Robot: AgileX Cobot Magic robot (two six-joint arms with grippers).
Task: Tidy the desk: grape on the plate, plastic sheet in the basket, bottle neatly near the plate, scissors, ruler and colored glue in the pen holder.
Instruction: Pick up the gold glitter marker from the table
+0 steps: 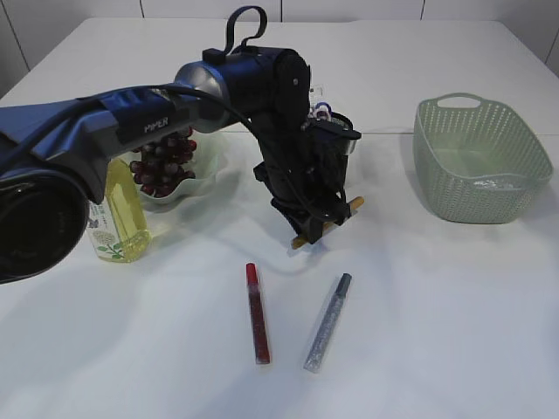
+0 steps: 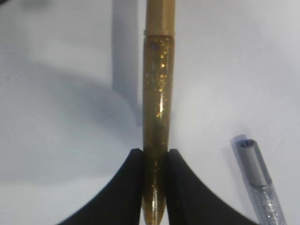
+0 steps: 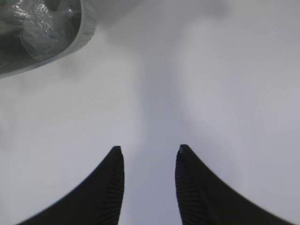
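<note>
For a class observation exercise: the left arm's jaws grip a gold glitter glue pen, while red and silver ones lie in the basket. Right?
Not quite. The gold glue pen is gripped, but the red pen and silver pen lie on the table, not in the basket, as the exterior view shows.

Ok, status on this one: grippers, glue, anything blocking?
Left gripper shut on gold glue stick. Right gripper open, empty. Red glue, silver glue on table. Nothing blocking.

Open table fills the lower right and lower left of the exterior view. The red glue (image 1: 257, 314) and silver glue (image 1: 328, 323) lie at lower centre, a passable gap between them. The basket (image 1: 481, 163) blocks the right; the bottle (image 1: 125, 214) and plate (image 1: 203, 182) crowd the left.
</note>
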